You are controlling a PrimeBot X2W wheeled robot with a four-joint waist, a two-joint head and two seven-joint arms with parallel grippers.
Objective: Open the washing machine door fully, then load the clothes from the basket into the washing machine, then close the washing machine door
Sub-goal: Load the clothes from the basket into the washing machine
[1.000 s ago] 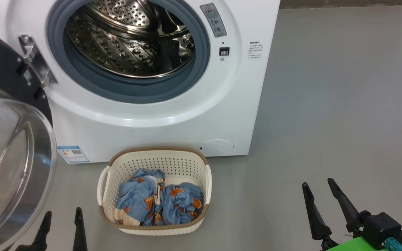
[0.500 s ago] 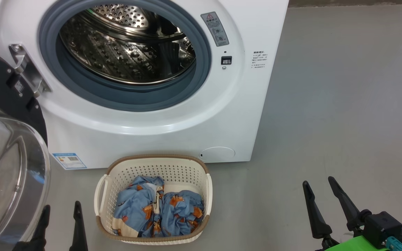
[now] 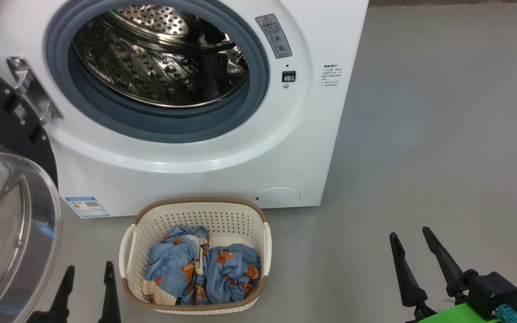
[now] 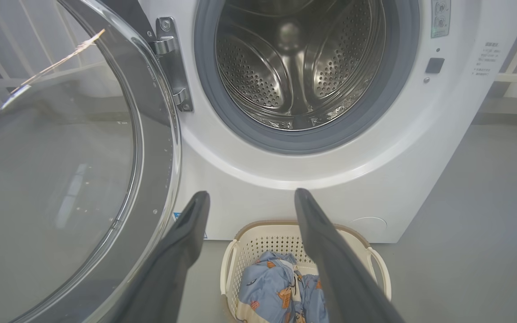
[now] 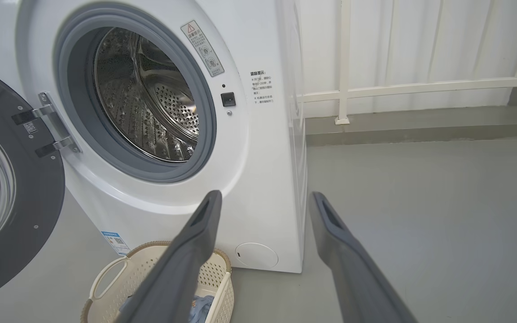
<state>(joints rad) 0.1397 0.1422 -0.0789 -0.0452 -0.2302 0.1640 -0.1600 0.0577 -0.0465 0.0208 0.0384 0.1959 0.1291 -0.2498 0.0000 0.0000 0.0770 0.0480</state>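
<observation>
Head cam looks steeply down on washing machine [image 3: 195, 179] and basket [image 3: 195, 220]. Both wrist cams share them; right views obliquely.

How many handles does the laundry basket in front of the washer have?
2: the left handle and the right handle, one on each side wall of the basket. None seems hidden.

Bright, even light; reflections on the washing machine door [image 3: 11, 215]; sharp.
</observation>
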